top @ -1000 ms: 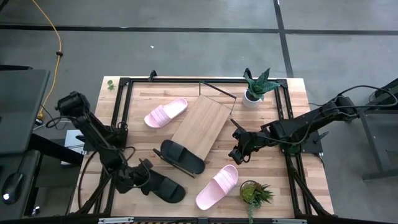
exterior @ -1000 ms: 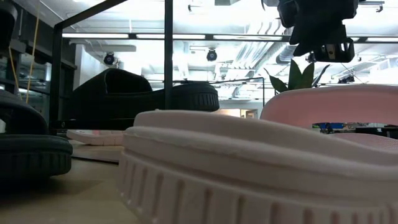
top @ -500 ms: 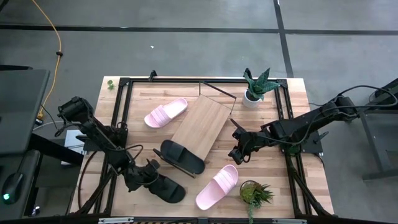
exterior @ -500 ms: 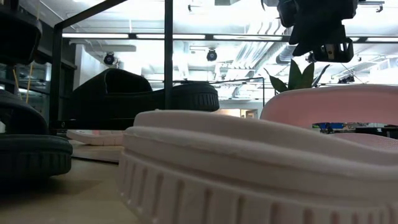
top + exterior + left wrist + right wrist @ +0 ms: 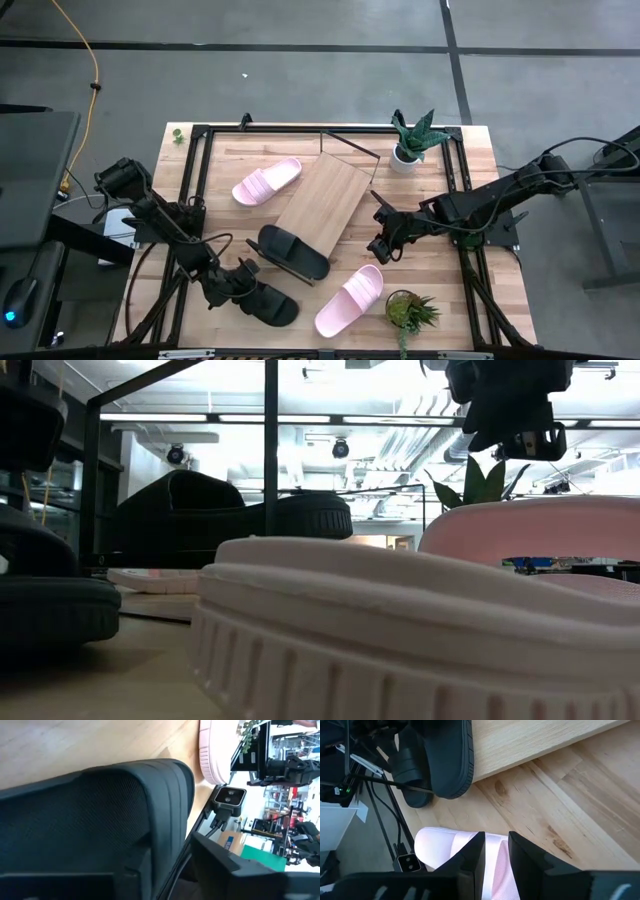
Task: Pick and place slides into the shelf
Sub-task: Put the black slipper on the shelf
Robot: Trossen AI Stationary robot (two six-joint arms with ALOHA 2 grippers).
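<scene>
The shelf [image 5: 325, 200] is a light wooden board lying aslant at mid-table. One black slide [image 5: 292, 252] rests with its far part on the board's near end. A second black slide [image 5: 268, 302] lies flat by the near-left corner. My left gripper [image 5: 235, 283] is low at its strap end and open; the left wrist view shows the strap [image 5: 100, 810] filling the space ahead of the fingers. One pink slide [image 5: 266, 182] lies left of the shelf and another [image 5: 350, 300] lies near the front edge. My right gripper [image 5: 383, 245] hovers above that front pink slide [image 5: 440, 845], narrowly open and holding nothing. My left gripper comes slanting down from the table's left at the near-left black slide, with the strap's edge [image 5: 172, 820] between its two fingers. I cannot tell whether the fingers touch it. The slide lies flat on the table.
A potted plant [image 5: 415, 140] stands at the far right of the table and another [image 5: 410, 310] at the near right, next to the pink slide. A black metal frame [image 5: 200, 130] runs round the table. The low camera [image 5: 229, 797] sits at the near edge.
My left gripper has moved toward the table's near-right, coming in low to the strap end of the near-left black slide.
</scene>
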